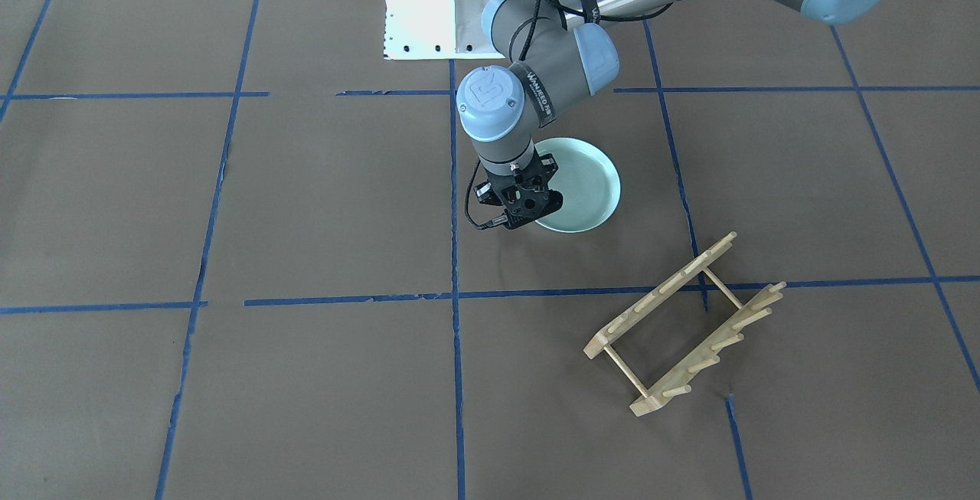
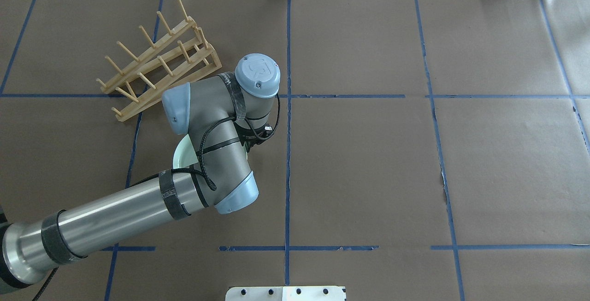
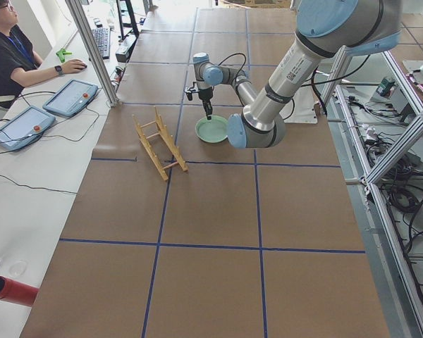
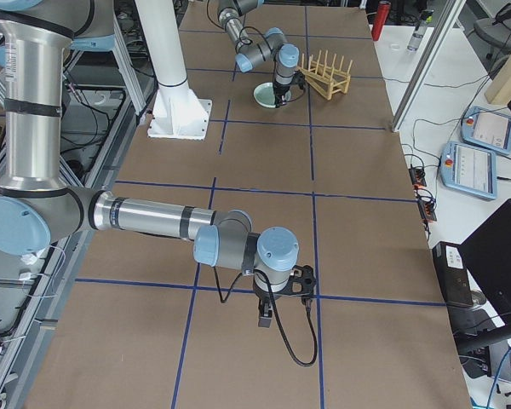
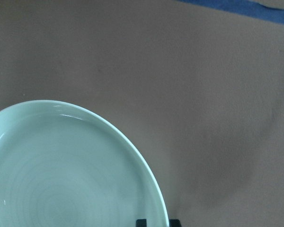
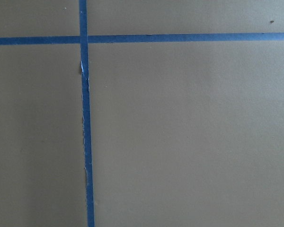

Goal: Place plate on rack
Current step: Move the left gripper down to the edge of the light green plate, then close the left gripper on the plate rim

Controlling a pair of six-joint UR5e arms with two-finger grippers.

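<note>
You see a brightly, evenly lit brown counter (image 2: pixel 368 162), with only faint, soft-edged shadows beneath the arms. The white mounting base (image 1: pixel 448 2) is blown out to glare in the front-facing view. In the left wrist view the plate (image 5: pixel 61 179) looks slightly soft, with small glints on its rim and a dim shadow beside it.

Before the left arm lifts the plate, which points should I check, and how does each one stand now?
1. The left gripper is over the plate rim: ok.
2. Jaws closed on the rim: cannot tell, they are hidden.
3. The plate lies flat on the table: ok.
4. The rack holds no dishes between its pegs: ok.
5. The rack stands apart from the plate: ok.
6. The right gripper is far from the plate: ok.
</note>
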